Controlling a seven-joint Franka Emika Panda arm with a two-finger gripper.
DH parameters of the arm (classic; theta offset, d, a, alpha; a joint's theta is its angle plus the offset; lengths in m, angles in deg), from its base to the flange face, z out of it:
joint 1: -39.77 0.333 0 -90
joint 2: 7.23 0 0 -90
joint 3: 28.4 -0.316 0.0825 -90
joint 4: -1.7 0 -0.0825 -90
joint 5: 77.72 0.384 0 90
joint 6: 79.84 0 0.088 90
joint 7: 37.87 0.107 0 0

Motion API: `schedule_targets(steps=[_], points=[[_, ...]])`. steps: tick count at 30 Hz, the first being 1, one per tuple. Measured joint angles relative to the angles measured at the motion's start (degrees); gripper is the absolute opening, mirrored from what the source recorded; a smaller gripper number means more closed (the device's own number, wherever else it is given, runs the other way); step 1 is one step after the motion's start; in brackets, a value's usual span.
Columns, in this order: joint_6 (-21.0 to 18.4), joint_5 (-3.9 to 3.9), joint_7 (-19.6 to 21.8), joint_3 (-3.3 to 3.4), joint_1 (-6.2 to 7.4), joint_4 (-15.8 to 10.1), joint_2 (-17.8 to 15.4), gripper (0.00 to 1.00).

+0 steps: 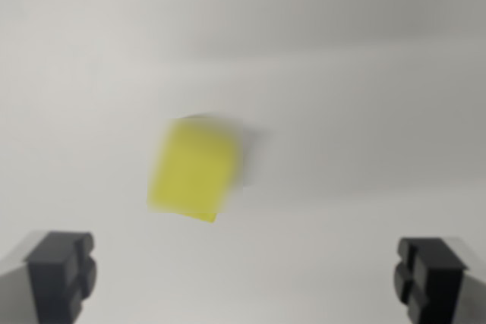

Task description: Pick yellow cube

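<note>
The yellow cube [194, 169] lies on a white surface near the middle of the wrist view, blurred and turned slightly askew. My gripper [244, 275] is open: its two dark fingertips [61, 271] stand wide apart in the bottom corners, one at the wrist view's left and the other at its right. The cube sits above the gap between them, a little left of centre, and touches neither finger. Nothing is held.
The white surface [364, 73] fills the whole view, with soft grey shadow bands across the upper right. No other objects show.
</note>
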Motion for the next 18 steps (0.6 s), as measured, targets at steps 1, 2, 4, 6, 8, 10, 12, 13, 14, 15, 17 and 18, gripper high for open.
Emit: schedule_targets(steps=[1, 2, 4, 6, 8, 10, 12, 13, 14, 15, 17, 18], points=[[0.45, 0.04, 0.36, 0.0, 0.07, -0.34, 0.07, 1.0], [0.92, 0.09, 0.74, 0.0, 0.15, -0.68, 0.15, 1.0], [1.82, 0.17, 1.45, 0.0, 0.3, -1.34, 0.29, 1.0], [2.74, 0.26, 2.19, 0.0, 0.46, -2.01, 0.46, 1.0], [3.66, 0.35, 2.93, 0.0, 0.62, -2.64, 0.64, 1.0], [4.57, 0.44, 3.65, 0.0, 0.78, -3.29, 0.84, 1.0], [5.51, 0.53, 4.39, 0.0, 0.94, -3.9, 1.05, 1.0], [5.98, 0.58, 4.75, 0.0, 1.03, -4.21, 1.16, 1.0], [6.43, 0.63, 5.12, 0.0, 1.11, -4.51, 1.27, 1.0], [6.9, 0.68, 5.49, 0.0, 1.2, -4.81, 1.4, 1.0], [7.84, 0.77, 6.21, 0.0, 1.37, -5.4, 1.65, 1.0], [8.3, 0.82, 6.57, 0.0, 1.46, -5.68, 1.78, 1.0]])
